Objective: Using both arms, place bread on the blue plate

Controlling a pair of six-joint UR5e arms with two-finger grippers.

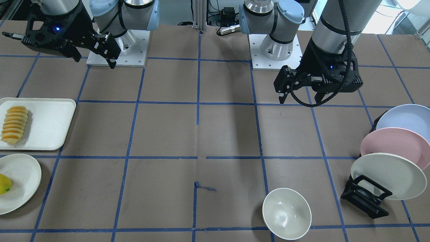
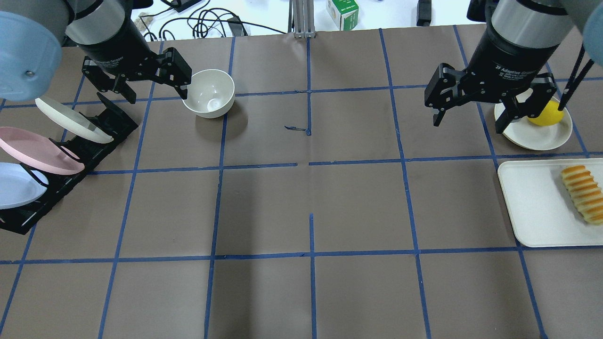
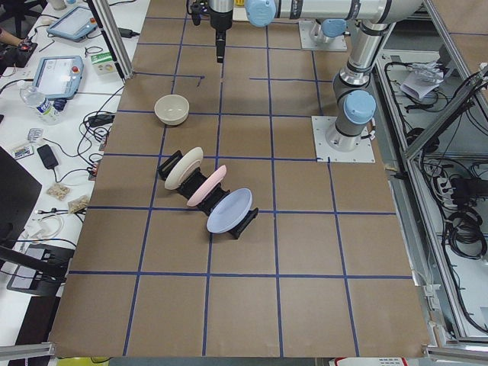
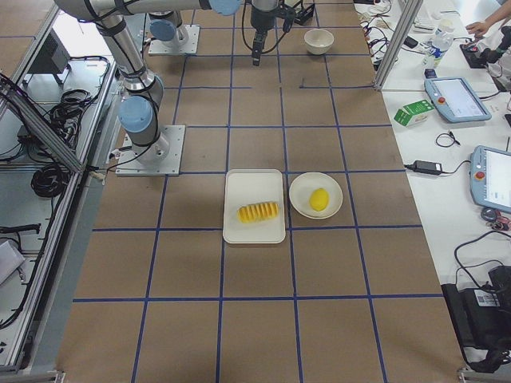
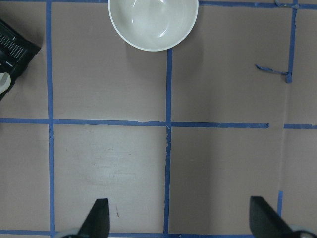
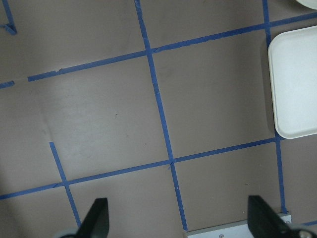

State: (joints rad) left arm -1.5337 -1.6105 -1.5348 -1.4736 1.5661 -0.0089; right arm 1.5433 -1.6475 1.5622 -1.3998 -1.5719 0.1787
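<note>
Brown-paper table [image 2: 311, 212], white tray [image 2: 532, 207] carrying bread [image 2: 582, 193]. Blue plate [image 2: 14, 186] stands in rack [image 2: 115, 123], well apart. Left gripper [image 2: 151, 93] and right gripper [image 2: 468, 123] both spread wide, empty. Best: left takes plate by its rim and lays it flat; right pinches loaf across its width.

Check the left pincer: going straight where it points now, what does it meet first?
Just the table. In the wrist view the left pincer points straight down at a bare patch; the bowl lies off that line. Height above the table is unclear.
</note>
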